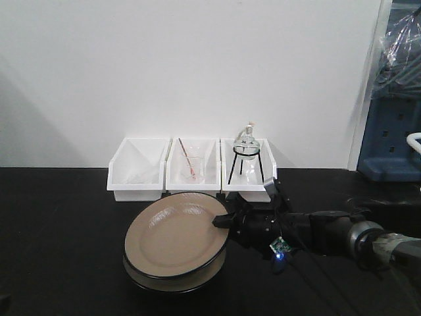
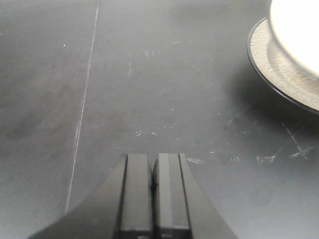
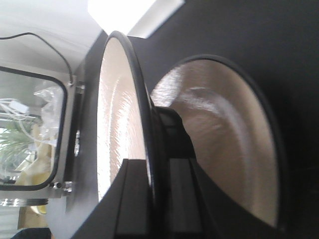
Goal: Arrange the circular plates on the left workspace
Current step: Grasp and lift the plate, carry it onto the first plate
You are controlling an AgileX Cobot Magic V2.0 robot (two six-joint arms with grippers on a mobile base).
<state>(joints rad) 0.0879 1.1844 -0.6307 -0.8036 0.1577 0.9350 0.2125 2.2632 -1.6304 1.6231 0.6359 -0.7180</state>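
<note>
Two tan circular plates are stacked on the black countertop (image 1: 59, 230). The upper plate (image 1: 174, 237) is tilted, its right side raised off the lower plate (image 1: 172, 284). My right gripper (image 1: 223, 220) is shut on the upper plate's right rim. In the right wrist view the fingers clamp the dark rim of the upper plate (image 3: 117, 124), with the lower plate (image 3: 224, 149) beside it. My left gripper (image 2: 153, 164) hovers shut and empty over bare countertop (image 2: 149, 74). The lower plate (image 2: 279, 74) and upper plate (image 2: 299, 25) lie at its far right.
Behind the plates stand three white bins: an empty one (image 1: 138, 168), one holding a beaker with a red rod (image 1: 191, 168), and one holding a glass flask on a black tripod (image 1: 246, 155). Blue equipment (image 1: 395, 131) stands at the far right.
</note>
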